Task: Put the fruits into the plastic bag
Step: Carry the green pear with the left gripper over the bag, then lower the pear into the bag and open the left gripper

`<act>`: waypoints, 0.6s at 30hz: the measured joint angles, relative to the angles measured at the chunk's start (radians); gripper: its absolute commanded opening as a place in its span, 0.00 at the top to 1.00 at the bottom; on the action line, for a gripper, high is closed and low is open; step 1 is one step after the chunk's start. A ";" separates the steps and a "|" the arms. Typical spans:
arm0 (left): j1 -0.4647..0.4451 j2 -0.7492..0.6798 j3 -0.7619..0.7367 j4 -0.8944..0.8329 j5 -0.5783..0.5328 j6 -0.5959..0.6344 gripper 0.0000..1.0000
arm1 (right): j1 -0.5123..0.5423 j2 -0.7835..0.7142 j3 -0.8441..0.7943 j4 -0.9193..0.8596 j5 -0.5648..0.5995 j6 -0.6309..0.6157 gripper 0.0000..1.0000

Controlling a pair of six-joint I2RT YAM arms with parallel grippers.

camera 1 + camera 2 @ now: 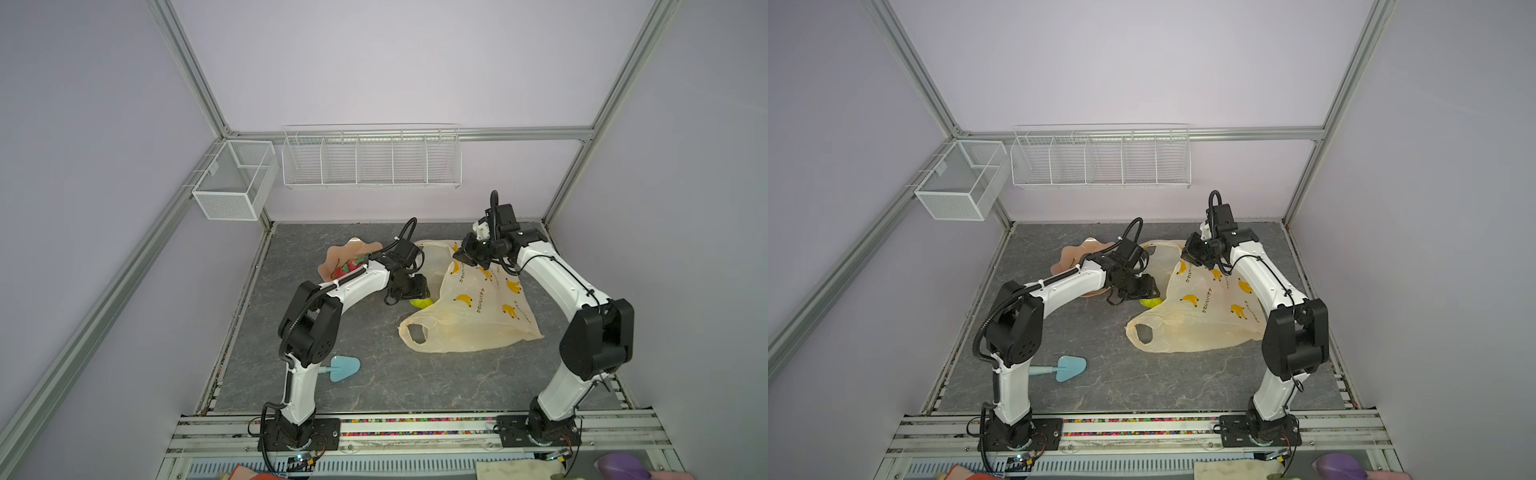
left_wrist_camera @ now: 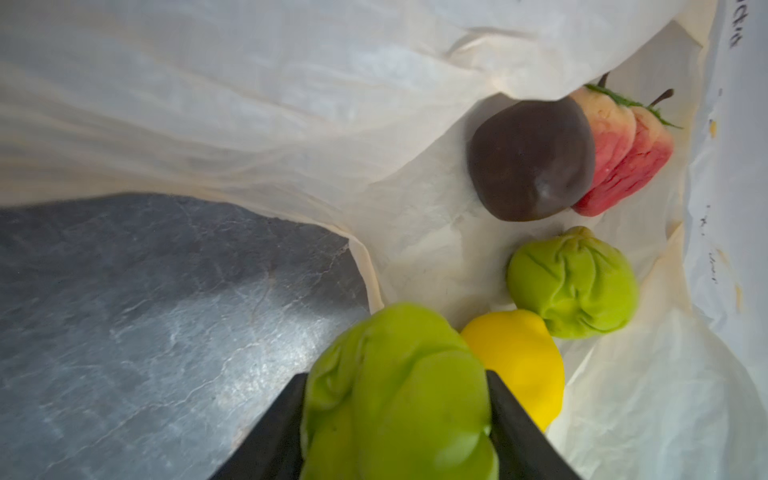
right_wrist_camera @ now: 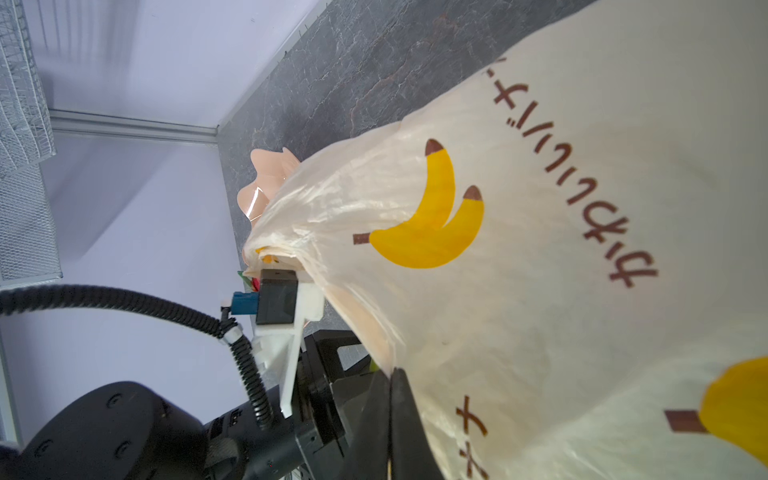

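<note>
A: Left gripper [image 2: 397, 419]?
B: At the mouth of the plastic bag [image 1: 478, 324], jaws clamping a wrinkled green fruit [image 2: 395, 374]; a dark brown fruit [image 2: 530, 160], yellow fruit [image 2: 525, 365] and second green fruit [image 2: 573, 282] lie inside.
A: Right gripper [image 3: 390, 399]?
B: Jaws pinched shut on the bag's upper edge.

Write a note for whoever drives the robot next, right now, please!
Left gripper: shut on a green fruit, at the mouth of the plastic bag.
Right gripper: shut on the bag's upper edge, holding it lifted open.
Done: a dark brown fruit, pink-red fruits, a second green fruit and a yellow fruit lie inside the bag.
Left: release the held fruit inside, then fetch the red fruit with green scales from the peach dish. The arm may hide more there.
</note>
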State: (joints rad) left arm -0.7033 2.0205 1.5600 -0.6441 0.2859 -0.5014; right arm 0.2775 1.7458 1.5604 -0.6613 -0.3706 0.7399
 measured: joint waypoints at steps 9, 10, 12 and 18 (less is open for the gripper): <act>-0.033 0.051 0.066 -0.012 -0.017 -0.002 0.45 | 0.002 -0.001 -0.003 0.000 -0.001 0.000 0.93; -0.039 0.057 0.078 -0.016 -0.018 -0.002 0.45 | 0.002 -0.001 -0.003 0.000 -0.001 0.000 0.93; -0.054 0.069 0.105 -0.022 -0.019 -0.002 0.46 | 0.002 -0.002 -0.005 0.000 -0.002 0.000 0.93; -0.104 0.101 0.172 -0.039 -0.016 0.003 0.46 | 0.002 -0.007 -0.021 0.000 -0.004 0.000 0.93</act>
State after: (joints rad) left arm -0.8074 2.1220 1.7317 -0.6827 0.2699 -0.4988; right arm 0.2794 1.7390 1.5394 -0.6613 -0.3748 0.7399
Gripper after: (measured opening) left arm 0.560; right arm 0.067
